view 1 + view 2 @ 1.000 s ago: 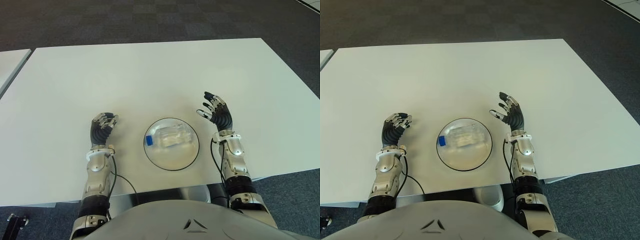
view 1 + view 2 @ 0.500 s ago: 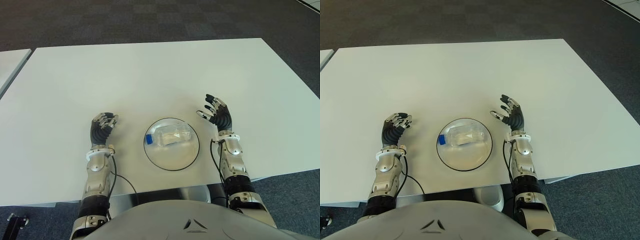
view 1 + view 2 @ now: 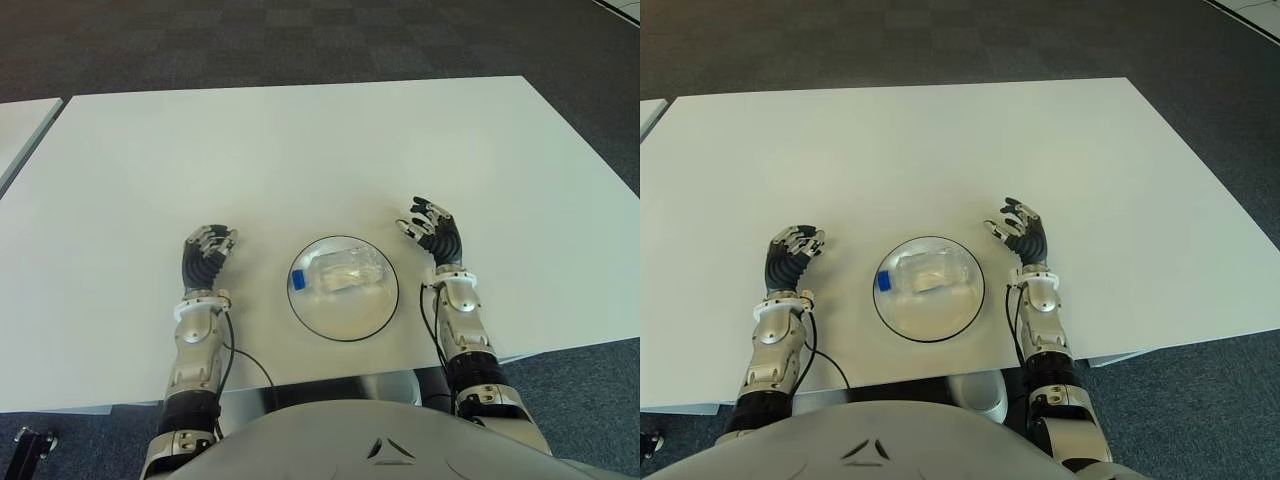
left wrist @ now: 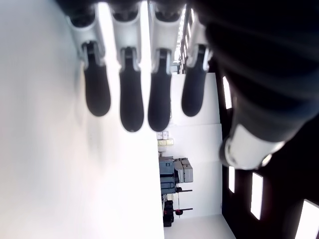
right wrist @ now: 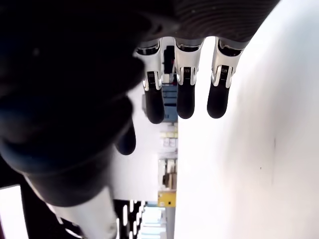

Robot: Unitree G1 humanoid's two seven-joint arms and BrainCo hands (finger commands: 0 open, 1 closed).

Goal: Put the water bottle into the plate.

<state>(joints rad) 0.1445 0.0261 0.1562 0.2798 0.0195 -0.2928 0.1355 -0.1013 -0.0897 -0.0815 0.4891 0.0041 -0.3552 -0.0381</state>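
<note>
Already placed: the water bottle (image 3: 341,274) lay on its side inside the plate (image 3: 377,315), held by neither hand.
Bottle's long axis: it ran left to right across the plate, with the blue cap (image 3: 298,281) at the left end, close to the left rim.
Plate: it sat on the white table (image 3: 300,150), near the robot's edge, between the two hands.
Right hand (image 3: 434,231): you had it just right of the plate, apart from the rim, fingers loosely spread and holding nothing; its wrist view showed only bare fingertips (image 5: 185,104) over the white surface.
Left hand (image 3: 205,254): it showed to the left of the plate, a little farther off, fingers relaxed with a slight curl and nothing between them.
Bottle from the hands: the bottle lay to the left of your right hand and to the right of your left hand; the right hand was nearer the bottle's base, the left faced the cap end.
Nearer hand: the right, I would judge, though the margin was small.
Task standing: judged done, since the bottle was wholly within the rim.
Next move: probably none beyond keeping both hands away from the plate.
Risk: a bottle on its side could roll, so a bump to the rim might shift it.
</note>
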